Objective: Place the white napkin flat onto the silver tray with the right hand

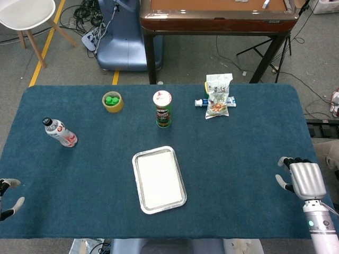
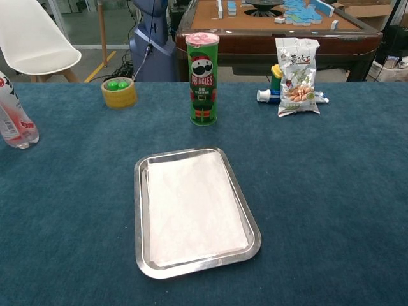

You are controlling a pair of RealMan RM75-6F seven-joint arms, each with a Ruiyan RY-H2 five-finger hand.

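The white napkin (image 1: 158, 179) (image 2: 194, 207) lies flat inside the silver tray (image 1: 139, 193) (image 2: 139, 223) in the middle of the blue table. My right hand (image 1: 303, 180) hangs near the table's right front edge, far from the tray, holding nothing; its fingers look bent downward. Only the fingertips of my left hand (image 1: 7, 197) show at the far left edge, apart and holding nothing. Neither hand appears in the chest view.
Behind the tray stands a green Pringles can (image 1: 162, 108) (image 2: 203, 78). A snack bag (image 1: 218, 95) (image 2: 295, 67) lies at the back right, a yellow tape roll with green caps (image 1: 112, 101) (image 2: 119, 92) at the back left, a water bottle (image 1: 60, 132) (image 2: 14, 118) at the left.
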